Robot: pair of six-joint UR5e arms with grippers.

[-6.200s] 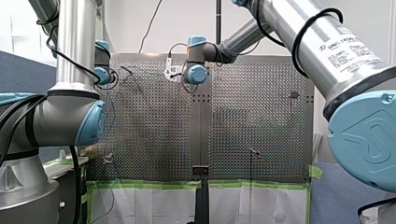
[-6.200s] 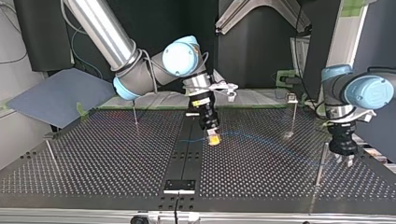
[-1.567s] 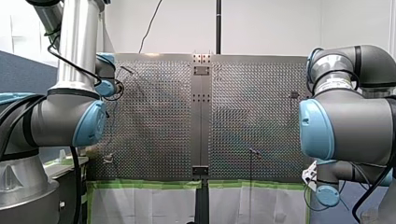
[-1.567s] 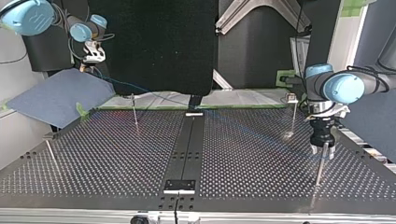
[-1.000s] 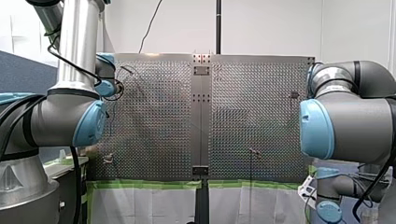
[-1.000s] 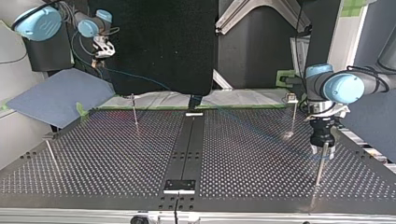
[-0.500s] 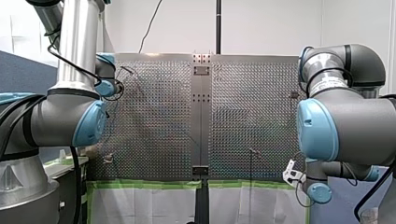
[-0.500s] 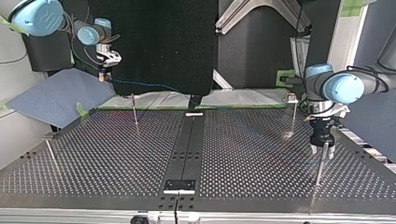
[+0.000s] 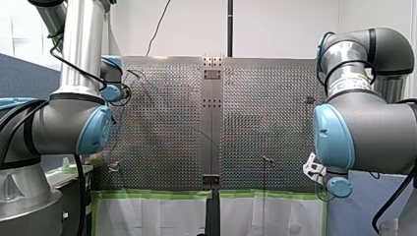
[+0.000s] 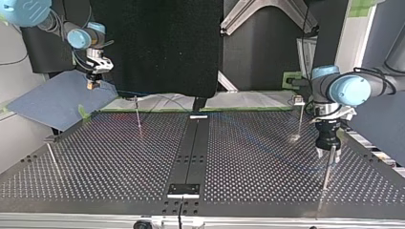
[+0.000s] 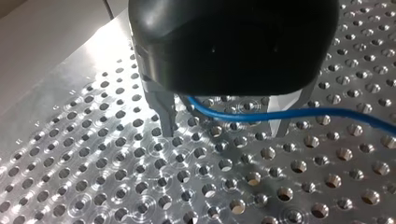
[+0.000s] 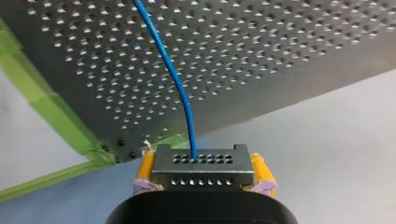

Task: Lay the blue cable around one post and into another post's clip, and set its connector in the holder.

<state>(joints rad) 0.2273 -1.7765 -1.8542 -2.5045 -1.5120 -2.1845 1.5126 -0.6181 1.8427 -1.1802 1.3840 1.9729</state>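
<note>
Since half a second ago our right claw (image 12: 201, 171) has swung further toward the top view's left and now hangs beyond the worktop (image 10: 119, 162), over the blue-grey sheet (image 10: 52, 100). Six seconds back it was low over the worktop's middle. Our left arm has barely shifted in the last second.

The right claw's yellow pads (image 12: 145, 169) are closed on the flanks of the connector (image 12: 201, 163), a small dark metal block with rows of holes. The blue cable (image 12: 170, 70) leaves the block's top face and runs away over the taped edge of the worktop.

In the left wrist view the left claw (image 11: 223, 122) stands open just above the perforated plate. Its metal fingers (image 11: 164, 111) are apart, and the cable passes loosely between them without being clamped. In the top view this claw hangs right by a thin post (image 10: 326, 172).

We judge the cable light, thin and limp. It should bend easily round a post, yet it sags when slack and will slide freely through open metal fingers. The connector is the one rigid part, so we think the flanks are the right hold. Where the cable enters the block looks the weak spot, so hard pulls seem unwise.
</note>
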